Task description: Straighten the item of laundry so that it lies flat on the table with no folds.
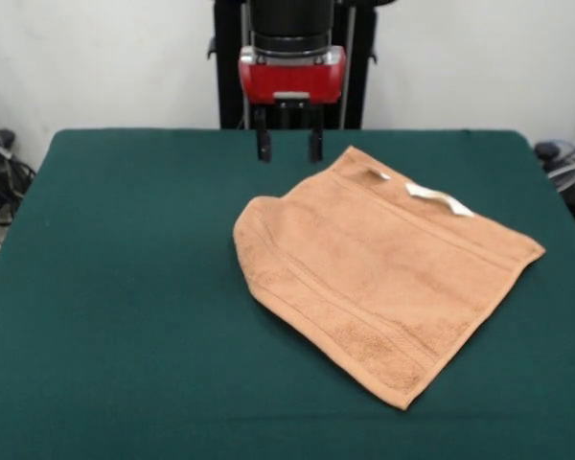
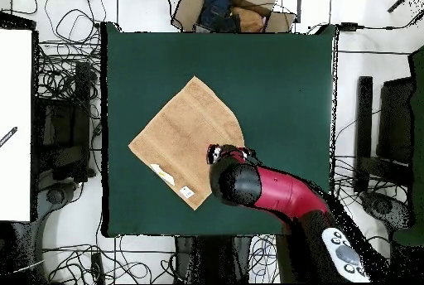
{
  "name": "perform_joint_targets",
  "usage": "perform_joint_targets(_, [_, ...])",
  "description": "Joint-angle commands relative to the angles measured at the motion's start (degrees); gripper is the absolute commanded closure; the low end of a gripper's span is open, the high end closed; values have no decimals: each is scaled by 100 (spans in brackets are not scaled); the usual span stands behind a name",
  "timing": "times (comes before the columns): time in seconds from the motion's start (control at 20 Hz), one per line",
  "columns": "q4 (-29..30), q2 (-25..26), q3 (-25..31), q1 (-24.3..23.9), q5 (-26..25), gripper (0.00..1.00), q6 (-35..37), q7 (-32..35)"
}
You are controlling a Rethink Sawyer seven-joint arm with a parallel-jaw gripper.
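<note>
The peach-orange towel (image 1: 383,273) lies on the dark green table (image 1: 125,287), right of centre, turned like a diamond. Its left corner is rounded over, as if tucked under, and a white label (image 1: 439,198) lies on its far edge. My gripper (image 1: 288,146) hangs just beyond the towel's far left edge, fingers apart with nothing between them. In the overhead view the towel (image 2: 186,141) lies left of the table's (image 2: 281,83) centre, and the gripper (image 2: 228,153) is at its right side, partly covering it.
The red arm (image 2: 277,195) reaches in from the bottom right in the overhead view. The black pedestal (image 1: 292,57) stands at the table's far side. Cables lie on the floor around the table, and a cardboard box (image 2: 232,8) sits beyond its top edge.
</note>
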Motion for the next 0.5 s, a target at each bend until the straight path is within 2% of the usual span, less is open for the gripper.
perform_joint_targets(0.05, [-474, 422, 695, -67, -387, 0, 618, -150])
perform_joint_targets(0.25, [-592, 486, 723, -60, -465, 0, 684, -144])
perform_joint_targets(0.5, [-824, 816, 789, -75, -581, 0, 669, -159])
